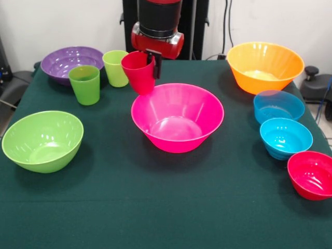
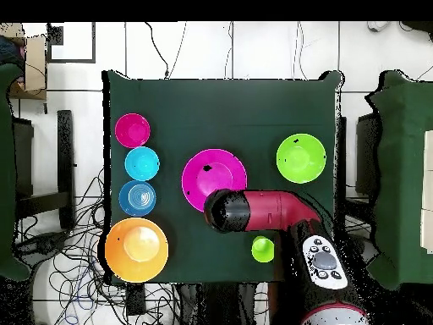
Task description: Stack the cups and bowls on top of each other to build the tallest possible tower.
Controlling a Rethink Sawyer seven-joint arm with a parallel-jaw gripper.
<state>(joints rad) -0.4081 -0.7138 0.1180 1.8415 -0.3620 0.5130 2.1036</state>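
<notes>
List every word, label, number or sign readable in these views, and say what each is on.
None can be read.
The bowls, such as the pink bowl, and the red cup in the end effector are plain.
The arm's button panel bears marks too small to read.

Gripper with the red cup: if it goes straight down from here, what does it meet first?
Probably the far rim of the large pink plastic bowl: the gripper holds the small red plastic cup above that edge, though depth is unclear.
</notes>
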